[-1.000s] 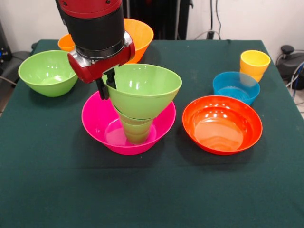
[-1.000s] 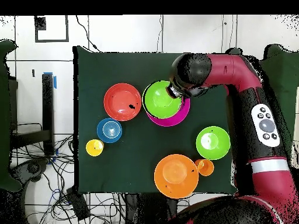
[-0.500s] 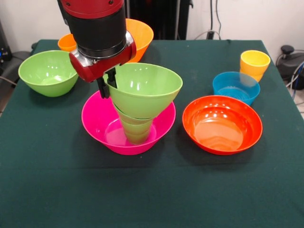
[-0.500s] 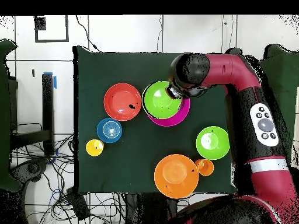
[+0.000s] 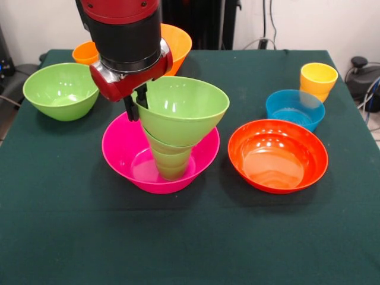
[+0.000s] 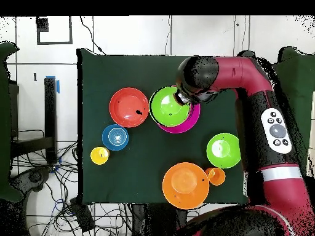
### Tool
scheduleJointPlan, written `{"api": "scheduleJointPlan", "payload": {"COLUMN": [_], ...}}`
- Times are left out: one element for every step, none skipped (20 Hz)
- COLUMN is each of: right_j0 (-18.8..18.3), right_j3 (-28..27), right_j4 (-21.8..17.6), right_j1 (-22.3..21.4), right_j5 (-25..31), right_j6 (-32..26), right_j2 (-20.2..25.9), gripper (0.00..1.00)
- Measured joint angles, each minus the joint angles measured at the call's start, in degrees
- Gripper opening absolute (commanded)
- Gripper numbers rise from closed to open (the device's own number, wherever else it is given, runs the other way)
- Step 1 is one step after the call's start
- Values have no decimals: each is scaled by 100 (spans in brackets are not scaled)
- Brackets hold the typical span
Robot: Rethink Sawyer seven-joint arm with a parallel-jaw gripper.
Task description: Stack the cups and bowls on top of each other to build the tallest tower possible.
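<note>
Dark green cloth-covered table (image 5: 71, 237), white wall and cables behind it, tiled floor around it in the overhead view.

Your hand (image 5: 135, 105) is clamped on the near-side rim of a large glossy light green flared plastic bowl (image 5: 181, 110), one finger inside the wall, one outside. That bowl sits tilted on a stack of small green tapered pieces (image 5: 170, 157), which stand inside the big glossy pink bowl (image 5: 122, 148) directly beneath the hand. Whether the green bowl is fully seated or partly carried by the grip, you cannot tell from here.

Judgement: the step in hand is settling this bowl onto the tower (image 6: 175, 109).
- Level the rim before letting go; it leans away from the hand now.
- Centre it over the narrow green pieces; the base under it is small, so an off-centre release could tip it.
- Open slowly, then lift straight up so the fingers don't drag the rim.

Remaining pieces:
- Second light green bowl (image 5: 60, 90), small orange cup (image 5: 86, 53) and large orange bowl (image 5: 176, 41): beside and behind the hand.
- Red-orange bowl (image 5: 278, 155), translucent blue bowl (image 5: 295, 108), yellow-orange cup (image 5: 318, 80): close together on the far side of the tower.
</note>
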Motion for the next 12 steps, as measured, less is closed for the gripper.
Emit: {"api": "scheduleJointPlan", "payload": {"right_j0": [5,8,11,14,17,18,20,23,26,30,31,33], "right_j3": [0,0,0,0,-3,-4,-9,-17,-32,-51,-66,-84], "right_j4": [-6,-11,-14,-20,-25,-27,-30,-35,-38,-44,-49,-54], "right_j1": [0,0,0,-1,0,-1,1,0,1,4,6,9], "right_j5": [0,1,1,0,0,1,6,15,30,47,58,71], "right_j6": [0,0,0,0,0,0,0,0,0,0,0,0], "right_j2": [0,1,1,1,1,1,0,1,1,0,1,0], "gripper": [0,0,0,0,0,0,0,0,0,0,0,0]}}
